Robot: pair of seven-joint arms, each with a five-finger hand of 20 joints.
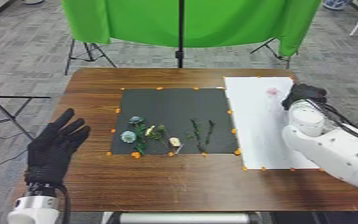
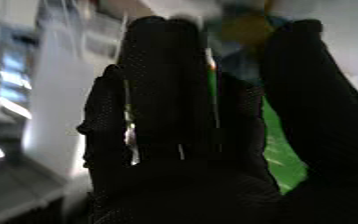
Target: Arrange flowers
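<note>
Flowers (image 1: 129, 136) are lying on the dark mat (image 1: 171, 102) in the middle of the brown desk (image 1: 175, 187), grouped along the half of the mat nearer the robot. Two blue-grey blooms are sitting toward the mat's left side, one farther from the robot than the other, with green leaves and stems around them. A cream bloom (image 1: 175, 142) is lying to their right, and two thin green sprigs (image 1: 202, 135) are stretching side by side farther right. Small orange pieces are dotting the mat's edges.

Just to the right of the mat, a white sheet (image 1: 251, 115) is covering part of the desk, and a pale pink bloom (image 1: 272, 91) is showing on its far part.

The left hand (image 1: 49, 157) is hanging over the left side of the desk, apart from the flowers, its fingers straight and partly spread. The right hand (image 1: 305, 94) is down by the sheet's far right corner, near the pink bloom. In the wrist view, its fingers (image 2: 162, 90) are extending straight, with narrow gaps between some of them. Beyond the desk, a green cloth (image 1: 131, 22) is hanging.
</note>
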